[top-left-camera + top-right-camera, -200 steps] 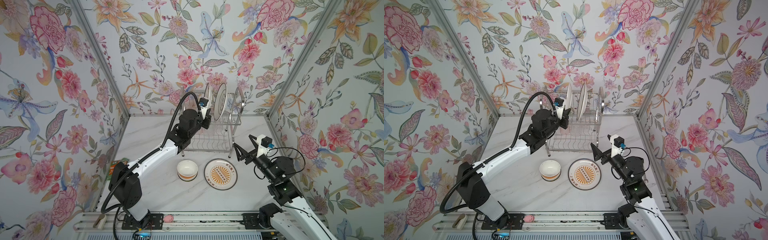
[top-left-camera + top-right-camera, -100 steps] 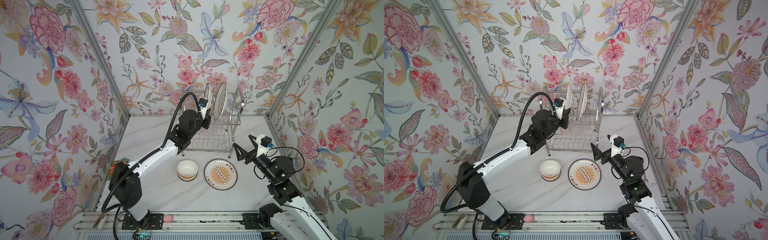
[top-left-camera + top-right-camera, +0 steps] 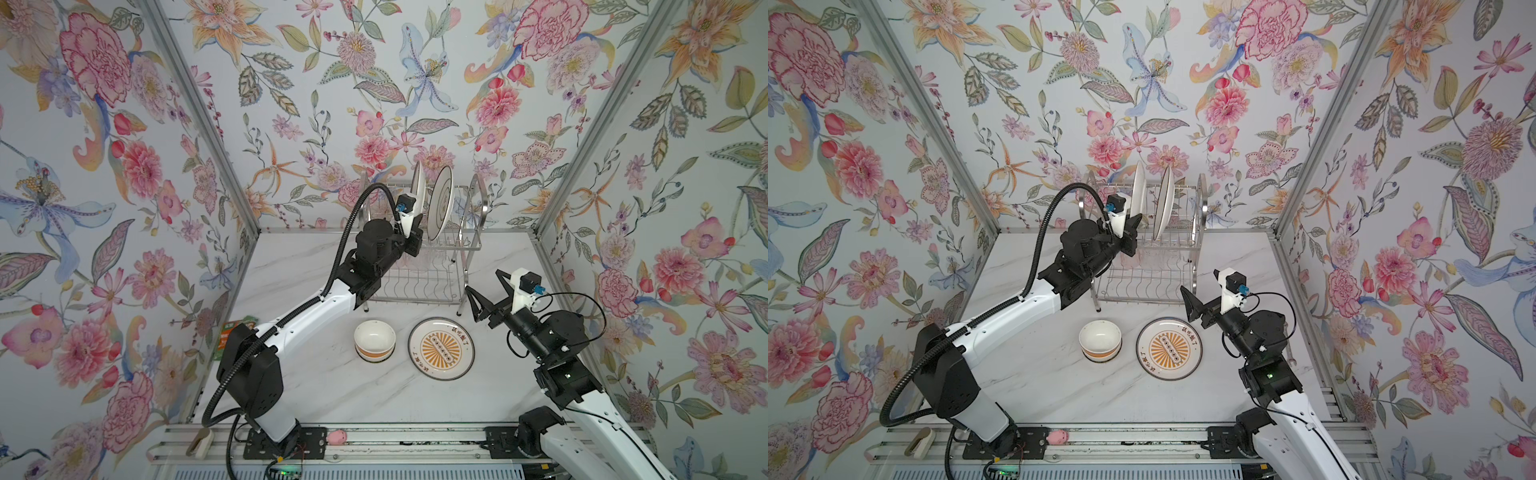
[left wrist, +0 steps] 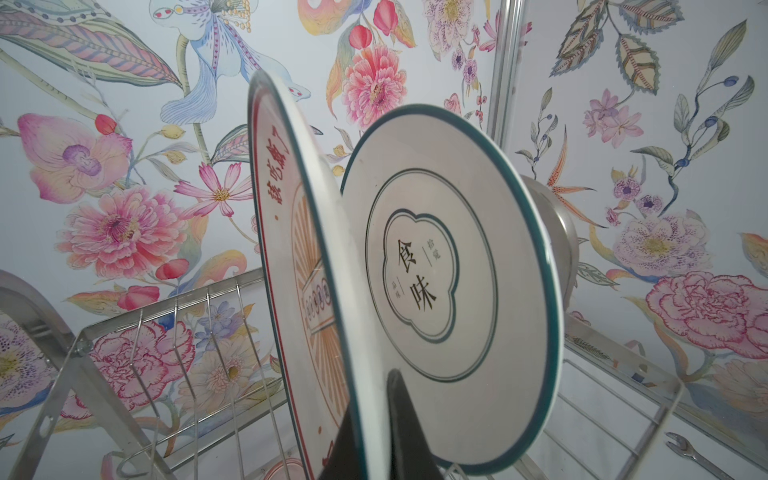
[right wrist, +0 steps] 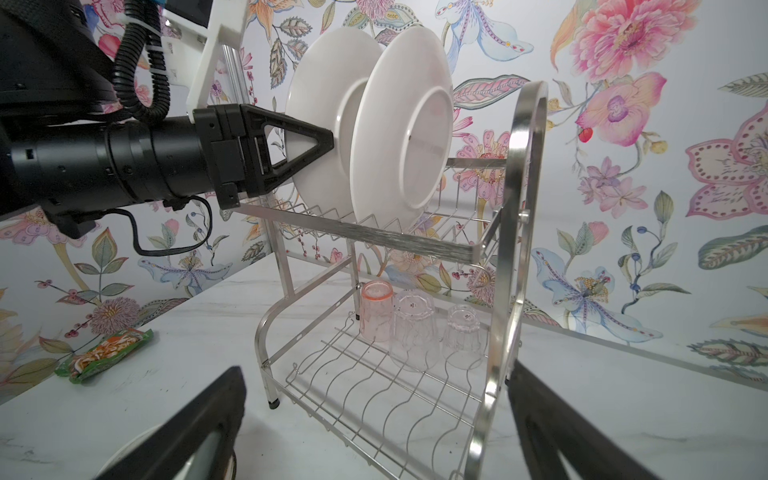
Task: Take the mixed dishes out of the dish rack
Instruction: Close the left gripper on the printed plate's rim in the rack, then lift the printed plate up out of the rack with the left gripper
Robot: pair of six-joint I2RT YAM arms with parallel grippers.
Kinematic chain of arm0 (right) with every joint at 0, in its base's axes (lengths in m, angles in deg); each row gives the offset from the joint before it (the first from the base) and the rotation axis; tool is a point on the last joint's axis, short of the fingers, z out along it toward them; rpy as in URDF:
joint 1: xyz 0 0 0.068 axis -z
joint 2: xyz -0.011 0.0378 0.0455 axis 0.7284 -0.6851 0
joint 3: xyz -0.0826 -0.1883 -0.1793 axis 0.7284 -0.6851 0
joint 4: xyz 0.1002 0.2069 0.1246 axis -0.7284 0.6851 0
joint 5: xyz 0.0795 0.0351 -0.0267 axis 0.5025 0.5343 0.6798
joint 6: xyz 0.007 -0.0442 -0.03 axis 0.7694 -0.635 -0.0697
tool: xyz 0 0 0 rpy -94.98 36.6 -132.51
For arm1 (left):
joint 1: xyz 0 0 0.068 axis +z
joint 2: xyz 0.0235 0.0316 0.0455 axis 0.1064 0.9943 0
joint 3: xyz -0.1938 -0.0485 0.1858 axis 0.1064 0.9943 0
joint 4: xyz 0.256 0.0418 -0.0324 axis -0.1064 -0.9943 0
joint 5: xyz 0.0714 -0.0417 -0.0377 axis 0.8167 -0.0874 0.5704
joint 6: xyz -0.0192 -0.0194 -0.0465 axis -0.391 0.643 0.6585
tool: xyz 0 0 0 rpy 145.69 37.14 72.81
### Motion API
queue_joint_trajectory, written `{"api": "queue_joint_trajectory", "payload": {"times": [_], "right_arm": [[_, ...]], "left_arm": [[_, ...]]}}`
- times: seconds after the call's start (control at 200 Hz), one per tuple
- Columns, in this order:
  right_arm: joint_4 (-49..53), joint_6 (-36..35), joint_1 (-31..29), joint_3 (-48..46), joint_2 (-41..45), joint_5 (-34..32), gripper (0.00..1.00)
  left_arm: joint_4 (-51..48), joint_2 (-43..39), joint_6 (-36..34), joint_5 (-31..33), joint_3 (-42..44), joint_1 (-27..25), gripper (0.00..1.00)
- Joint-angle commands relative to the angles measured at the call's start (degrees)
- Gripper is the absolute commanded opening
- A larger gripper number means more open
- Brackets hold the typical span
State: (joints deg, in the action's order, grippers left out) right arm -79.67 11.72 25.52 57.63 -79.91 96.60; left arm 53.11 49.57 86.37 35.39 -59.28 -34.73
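Left gripper (image 5: 328, 143) is pinched tight on the rim of the glossy round red-lettered plate (image 4: 291, 232) (upright in the chrome wire rack (image 5: 519, 208)). Right gripper (image 3: 484, 289) gapes wide, empty.

teal-rimmed plate (image 4: 453, 291): 食味 | red-rimmed plate (image 4: 291, 249): red characters, unclear

Bright, even light; wide-angle edge distortion.
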Motion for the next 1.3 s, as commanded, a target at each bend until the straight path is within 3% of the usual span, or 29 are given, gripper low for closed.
{"api": "queue_joint_trajectory", "payload": {"times": [0.0, 0.245, 0.496, 0.811, 0.981, 1.296], "right_arm": [[-1.9, 1.5, 0.2, 1.4, -0.8, 1.5, 0.99], [-4.1, 3.8, 0.2, 2.1, -1.8, 1.2, 0.99], [-1.8, 6.7, 0.2, 4.3, -4.0, 1.6, 0.99], [1.7, 13.1, 0.6, 6.5, -4.7, 2.7, 0.99], [6.3, 17.5, 1.3, 7.9, -3.4, 2.6, 0.99], [13.9, 27.4, 2.5, 8.4, -0.6, 4.0, 0.99]], "left_arm": [[8.1, -3.5, -1.1, -3.2, -2.5, -0.6, 0.0], [7.3, -7.2, -6.4, -8.6, -4.2, -1.0, 0.0], [16.1, -15.9, -8.8, -12.7, 5.9, -2.2, 0.0], [13.2, -28.4, -19.6, -14.4, 18.7, -4.9, 0.0], [5.7, -35.6, -23.6, -14.0, 23.8, -5.9, 0.0], [-6.5, -47.0, -37.5, -2.0, 34.5, -12.3, 0.0]]}}
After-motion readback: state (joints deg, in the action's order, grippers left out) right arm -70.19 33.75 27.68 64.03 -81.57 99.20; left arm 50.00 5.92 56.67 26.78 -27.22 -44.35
